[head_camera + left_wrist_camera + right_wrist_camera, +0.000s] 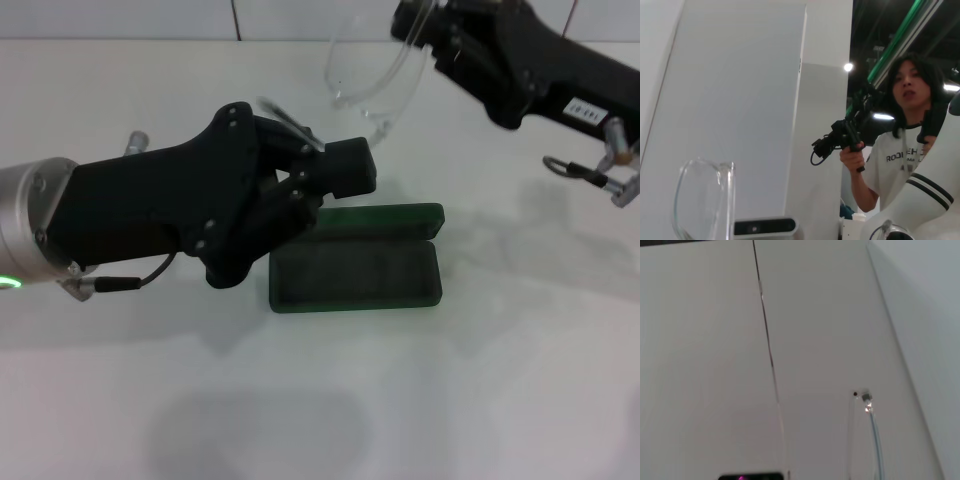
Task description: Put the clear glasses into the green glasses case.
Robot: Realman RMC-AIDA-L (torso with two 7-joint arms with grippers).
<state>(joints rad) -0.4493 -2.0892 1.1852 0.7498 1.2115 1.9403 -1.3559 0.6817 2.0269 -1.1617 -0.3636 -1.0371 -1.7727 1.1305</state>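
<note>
Two grippers up at once, with the clear glasses [372, 85] carried in the air above and behind the green glasses case [355, 272]. Found the left gripper [345, 170] high over the case's left end, well above its raised lid, fingers [352, 160] drawn together and apparently pinching one long thin clear arm near its tip; caught one rounded lens close by in that arm's wrist view. Saw the case itself lying open on the white table [500, 400], lid tipped back, felt-lined tray facing up with nothing in it. Placed the glasses' front well behind the case's middle, lenses hanging down, arms spread rather than folded. Farther right, found the right gripper [425, 35] high behind the case's right end, against the far end of the frame; could not tell whether it had any real hold there. Judged the placing not yet done. Feared a twisted or sprung frame if the two arms moved out of step. Feared a slip from so thin a pinch on smooth plastic. Feared, too, unfolded arms catching on the case's rim, or the left gripper nudging the lid or shoving the case aside.
</note>
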